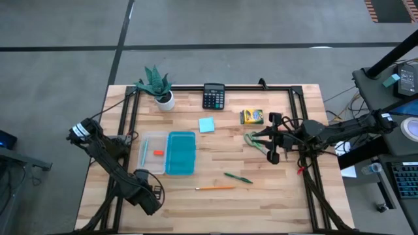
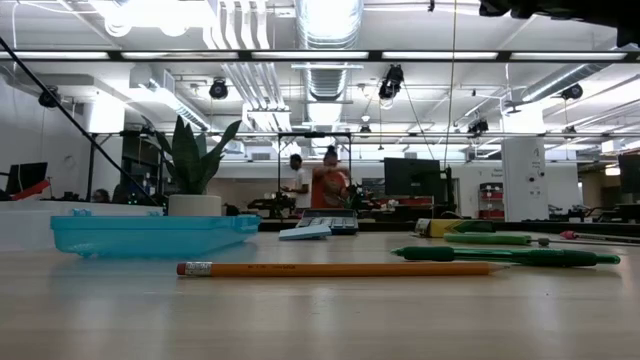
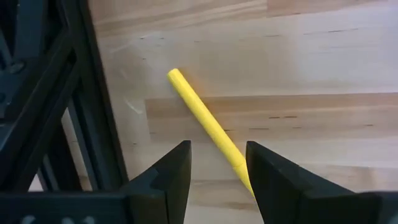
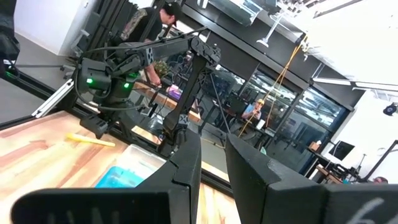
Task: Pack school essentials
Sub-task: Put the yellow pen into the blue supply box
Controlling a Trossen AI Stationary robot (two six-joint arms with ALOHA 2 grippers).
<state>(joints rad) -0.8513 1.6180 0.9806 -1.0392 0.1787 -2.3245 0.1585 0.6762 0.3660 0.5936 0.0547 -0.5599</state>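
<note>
You have the left gripper [image 3: 216,163] low at the table's near-left edge, fingers spread around the yellow pen [image 3: 205,121], which lies flat, its long axis slanting away between them.

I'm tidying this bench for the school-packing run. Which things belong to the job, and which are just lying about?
For packing: orange pencil, green pen, yellow pen, red eraser, blue sticky-note pad, yellow crayon box, green-handled scissors.

Lying about: potted plant, calculator. The clear box with teal lid is the container.
</note>
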